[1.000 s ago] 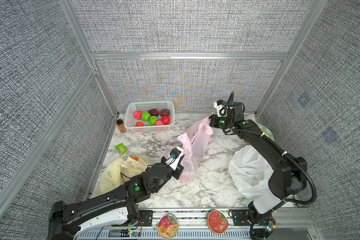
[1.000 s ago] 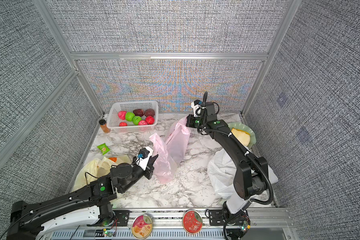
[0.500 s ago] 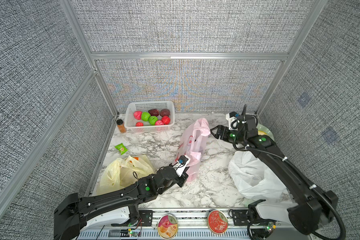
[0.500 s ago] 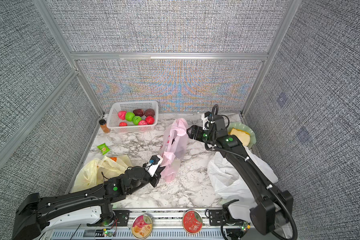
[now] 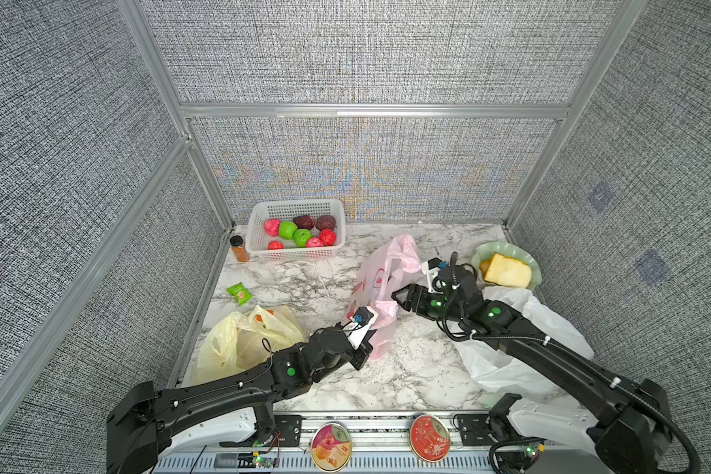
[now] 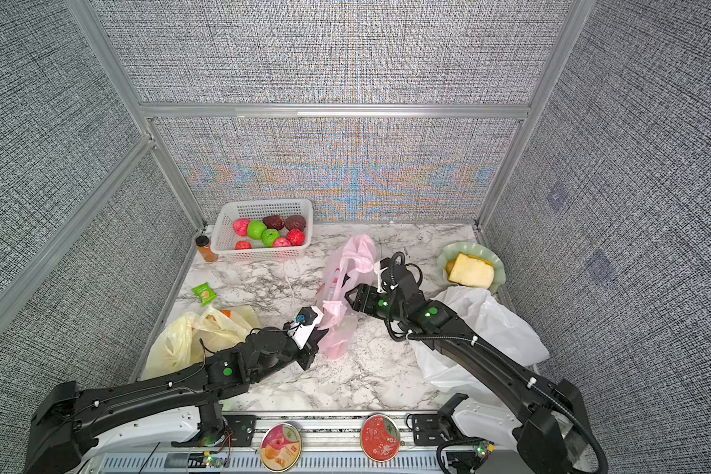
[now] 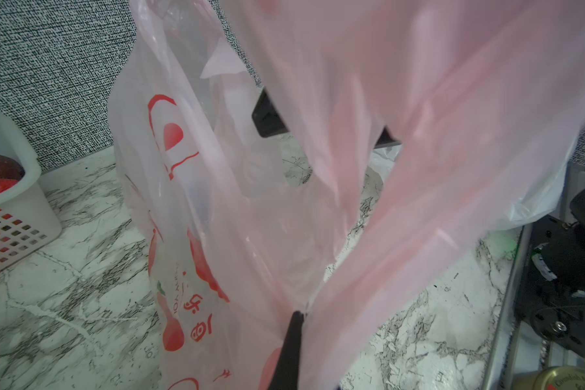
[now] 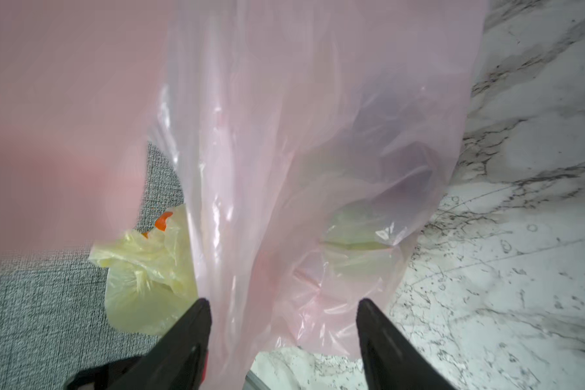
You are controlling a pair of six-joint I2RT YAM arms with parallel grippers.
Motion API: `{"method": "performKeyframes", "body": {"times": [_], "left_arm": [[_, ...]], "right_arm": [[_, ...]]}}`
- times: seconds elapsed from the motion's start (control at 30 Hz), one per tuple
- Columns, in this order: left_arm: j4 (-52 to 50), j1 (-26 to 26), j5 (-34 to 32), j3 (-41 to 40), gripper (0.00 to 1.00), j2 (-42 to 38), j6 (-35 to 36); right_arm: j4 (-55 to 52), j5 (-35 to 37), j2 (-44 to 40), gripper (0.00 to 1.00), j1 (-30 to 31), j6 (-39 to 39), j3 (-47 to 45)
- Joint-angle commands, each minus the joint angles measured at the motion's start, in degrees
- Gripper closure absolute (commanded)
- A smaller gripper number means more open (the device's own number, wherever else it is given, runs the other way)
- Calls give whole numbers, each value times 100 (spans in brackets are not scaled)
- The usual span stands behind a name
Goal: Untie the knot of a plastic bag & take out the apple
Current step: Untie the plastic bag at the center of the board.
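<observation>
The pink bag [image 5: 380, 283] is seen as translucent and printed in red. The bench [image 5: 411, 369] is marbled white with grey-black veins. Red, green and dark maroon fruit [image 5: 302, 238] is held in a white latticed basket [image 5: 296, 254]. A pale yellow bag [image 5: 239, 340], a white bag [image 5: 559, 328] and a pale green plate [image 5: 505, 246] are shown.

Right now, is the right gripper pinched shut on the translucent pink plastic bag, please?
No, the right gripper is open, with the pink plastic bag between its fingers.

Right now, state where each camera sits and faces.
Both top views: high in front, looking down at the marble table; left hand, right hand, arms.
Left wrist: low, toward the back wall past the pink bag; one fingertip.
Right wrist: toward the yellow bag through the pink bag; both fingers.
Shared: the pink bag.
</observation>
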Motion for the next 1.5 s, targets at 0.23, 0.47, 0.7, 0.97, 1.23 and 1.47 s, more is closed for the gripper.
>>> {"method": "performKeyframes", "body": {"times": [0.23, 0.47, 0.7, 0.97, 1.23, 1.47], "left_arm": [[-353, 11, 178, 69, 100, -249, 21], [-565, 10, 131, 111, 91, -101, 112], [-1259, 25, -461, 633, 36, -375, 222], [-2227, 47, -519, 2072, 29, -710, 543], [-2384, 54, -131, 3670, 42, 560, -36], [-3105, 351, -610, 4080, 61, 2527, -2160]], "right_arm": [[867, 251, 761, 84, 52, 144, 330], [1431, -3, 760, 78, 80, 396, -74], [1134, 353, 529, 100, 200, 113, -203], [1241, 419, 224, 100, 331, 45, -592], [1314, 353, 140, 100, 523, 41, -775], [1306, 607, -251, 100, 640, 144, -1114]]}}
